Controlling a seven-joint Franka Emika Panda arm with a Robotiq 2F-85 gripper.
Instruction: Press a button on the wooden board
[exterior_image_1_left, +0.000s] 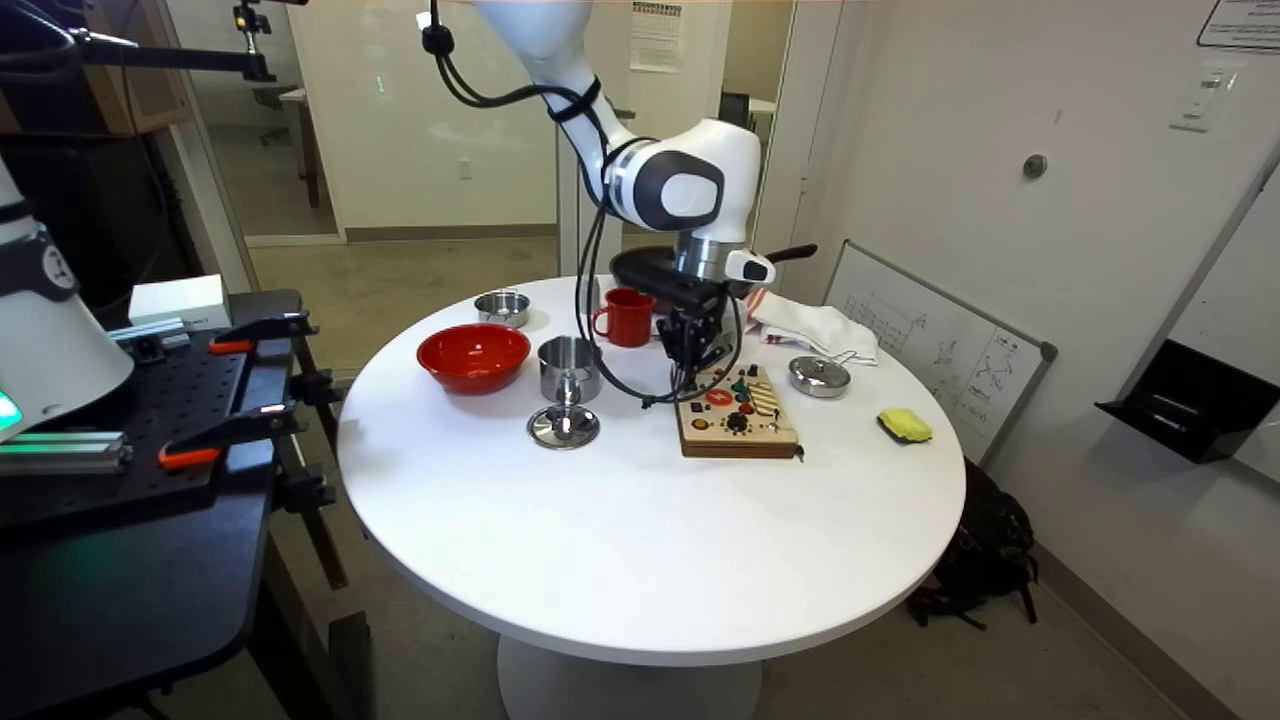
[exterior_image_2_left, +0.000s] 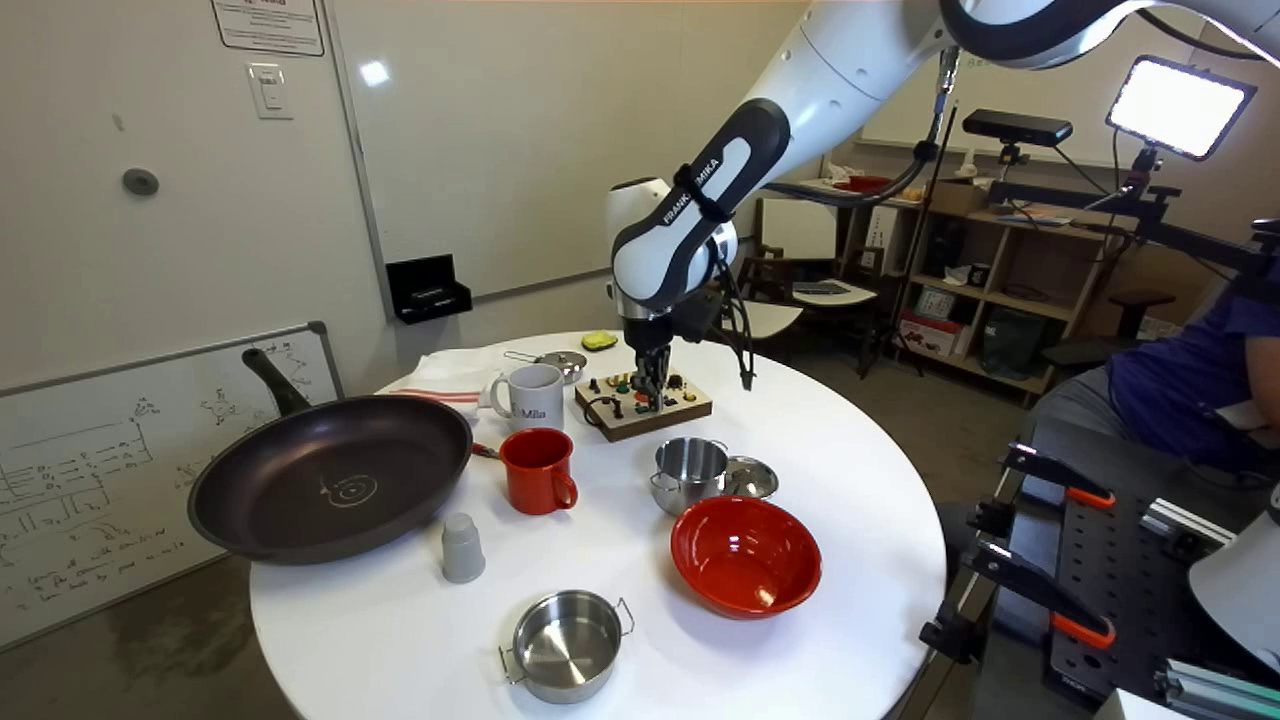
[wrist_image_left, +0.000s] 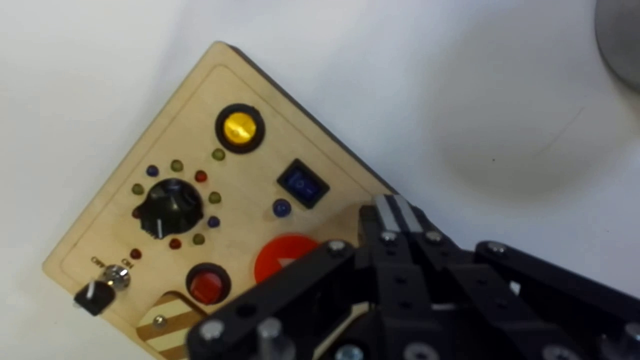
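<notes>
Because the claw (wrist_image_left: 397, 212) stands close to the rim of the wooden board (wrist_image_left: 245, 212), a press straight down from here could, I think, miss every button. The claw is clenched, its two fingers (wrist_image_left: 386, 213) lying side by side with nothing seen between them; whether their tips touch the wood, I cannot tell. In an exterior view the wooden board lies toward the far edge of the round tabletop (exterior_image_1_left: 620, 560), with a white mug (exterior_image_2_left: 535, 395) standing near it.

If the fingers come down at the rim, they may slip off onto the tabletop, or tip the wooden board, since I see nothing that fastens it. A sideways push could make it slide, perhaps against the white mug.

The blue switch (wrist_image_left: 303, 183) seems close to the claw, so it could be flipped by mistake when the yellow button (wrist_image_left: 240, 128) or the red button (wrist_image_left: 206, 286) is wanted; the task does not say which. The claw also covers part of the wooden board, so something under it may be struck unseen.

In an exterior view the black cable (exterior_image_1_left: 650, 400) hangs in a loop near the metal pot (exterior_image_1_left: 560, 362). If the claw goes toward the left edge of the tabletop there, this loop could drag the metal pot.
</notes>
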